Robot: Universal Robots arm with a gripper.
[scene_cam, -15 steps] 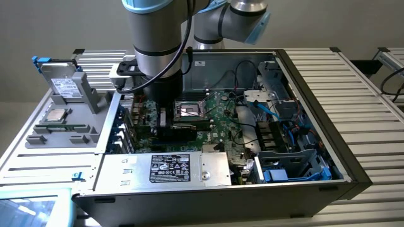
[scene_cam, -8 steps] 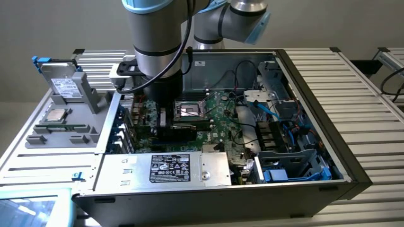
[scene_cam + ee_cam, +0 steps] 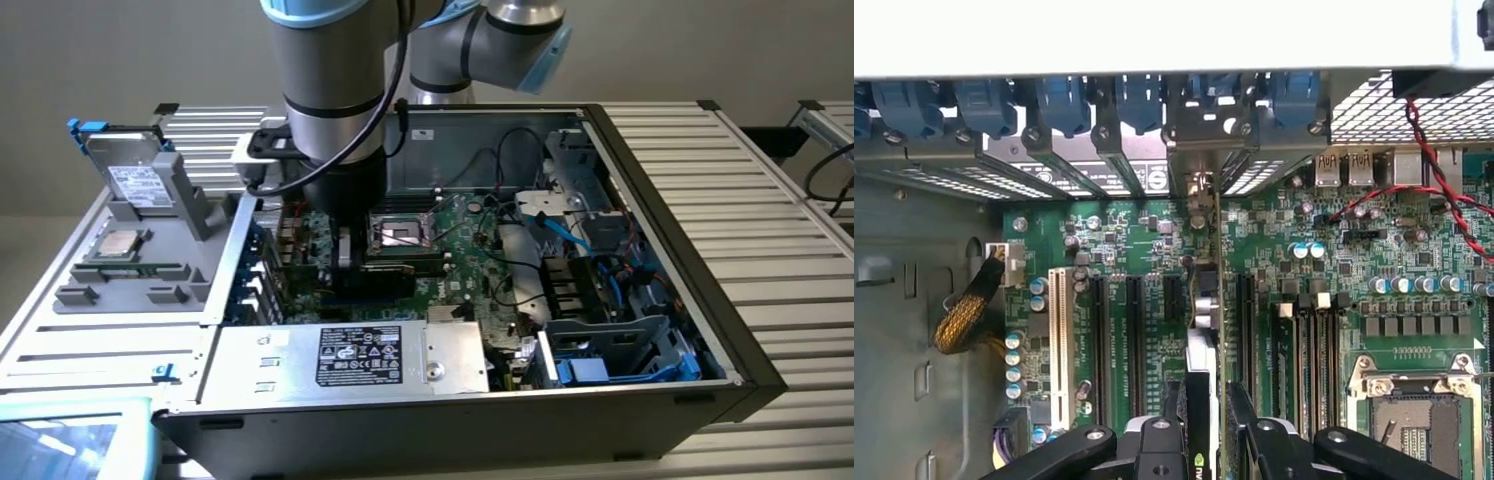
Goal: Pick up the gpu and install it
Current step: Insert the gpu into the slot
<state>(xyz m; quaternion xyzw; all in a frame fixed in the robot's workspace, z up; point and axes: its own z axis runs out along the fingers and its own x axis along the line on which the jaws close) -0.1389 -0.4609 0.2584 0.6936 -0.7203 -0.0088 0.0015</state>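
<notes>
In the wrist view the gpu stands on edge, seen from above as a narrow strip over the green motherboard. It runs between the black expansion slots. Its silver bracket end reaches the case's rear slot openings. My gripper is shut on the card, with one black finger on each side of it. In the exterior view the arm reaches straight down into the open computer case, with the gripper low over the board's left part. I cannot tell whether the card is seated in a slot.
A CPU socket lies beside the slots. Red and black wires cross near the rear ports, and a yellow cable bundle hangs at the board's edge. A silver power supply fills the left half of the case front. A grey parts tray stands at the exterior view's left.
</notes>
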